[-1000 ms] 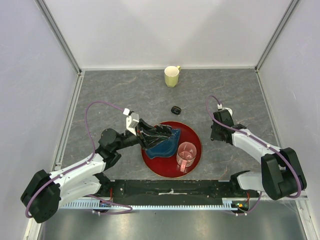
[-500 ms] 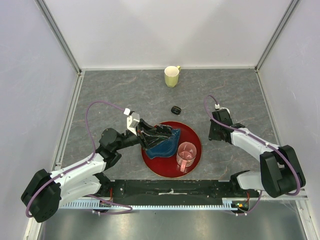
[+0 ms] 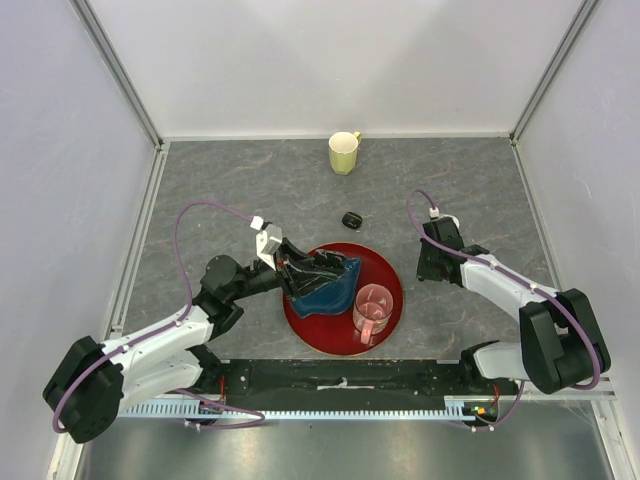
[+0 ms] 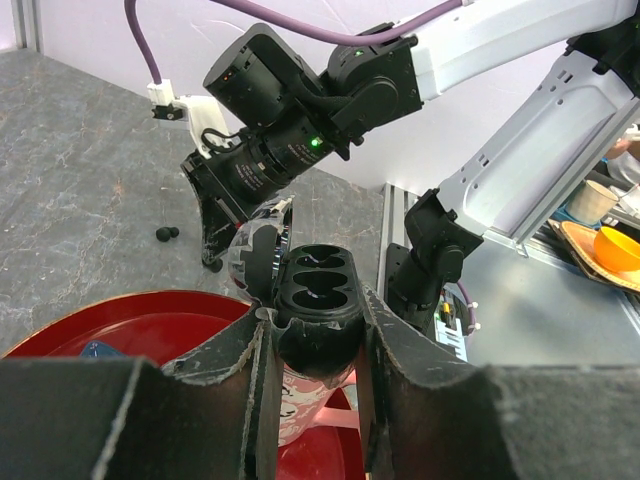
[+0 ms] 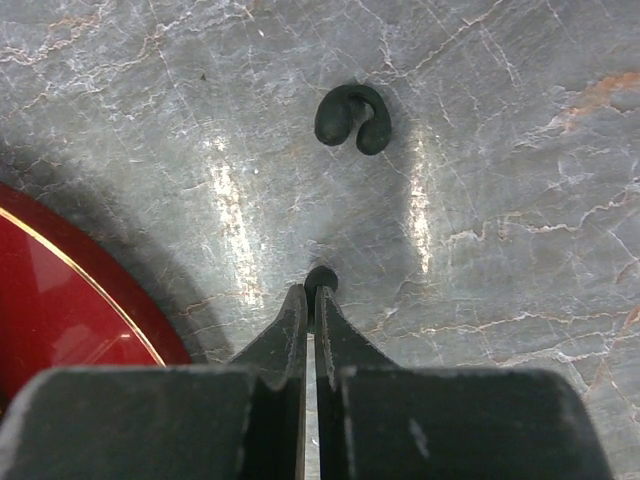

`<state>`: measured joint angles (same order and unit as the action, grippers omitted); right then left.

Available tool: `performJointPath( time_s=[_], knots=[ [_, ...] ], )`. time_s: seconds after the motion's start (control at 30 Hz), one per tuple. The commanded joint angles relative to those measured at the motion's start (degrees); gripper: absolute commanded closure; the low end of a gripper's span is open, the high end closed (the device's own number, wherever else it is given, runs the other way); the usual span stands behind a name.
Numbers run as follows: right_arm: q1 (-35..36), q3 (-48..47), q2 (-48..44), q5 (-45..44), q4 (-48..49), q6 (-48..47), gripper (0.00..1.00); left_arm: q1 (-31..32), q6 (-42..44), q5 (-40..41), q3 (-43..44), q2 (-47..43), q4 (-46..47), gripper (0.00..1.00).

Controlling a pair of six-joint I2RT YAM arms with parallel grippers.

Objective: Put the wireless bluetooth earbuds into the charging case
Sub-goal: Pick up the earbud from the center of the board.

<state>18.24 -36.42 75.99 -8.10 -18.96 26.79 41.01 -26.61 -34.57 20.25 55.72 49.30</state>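
My left gripper is shut on an open black charging case and holds it above the red plate. In the left wrist view the gripper clamps the case's base, both sockets look empty, and the lid stands open on the left. My right gripper is shut on one tiny black earbud, low at the grey table. One more earbud lies just beyond it and also shows in the left wrist view. The right gripper is right of the plate.
A closed black case lies behind the plate. A pink cup and a dark blue object are on the plate. A yellow mug stands at the back. The plate's rim is left of my right gripper.
My right wrist has shifted slightly left. My left gripper has stayed in place with the case still held.
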Motion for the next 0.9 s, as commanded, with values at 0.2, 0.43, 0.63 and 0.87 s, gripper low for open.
performJointPath(
  time_s=[0.2, 0.43, 0.63, 0.87],
  knots=[
    [0.13, -3.04, -1.28, -4.39, -5.47, 1.16, 0.99, 0.29, -0.28, 0.82, 0.67, -0.79, 0.54, 0.98],
    [0.13, -8.38, -8.39, 4.55, -7.49, -1.20, 0.99, 0.29, 0.51, 0.73, 0.49, -1.58, 0.27, 0.98],
    [0.13, -16.29, -16.91, 17.21, -7.67, -2.79, 0.99, 0.29, 1.47, -0.06, 0.84, -3.08, 0.45, 0.98],
    [0.13, -25.09, -22.10, 35.57, -6.09, -3.67, 0.98, 0.21, 2.70, -1.46, 1.46, -3.78, 0.36, 0.98]
  ],
)
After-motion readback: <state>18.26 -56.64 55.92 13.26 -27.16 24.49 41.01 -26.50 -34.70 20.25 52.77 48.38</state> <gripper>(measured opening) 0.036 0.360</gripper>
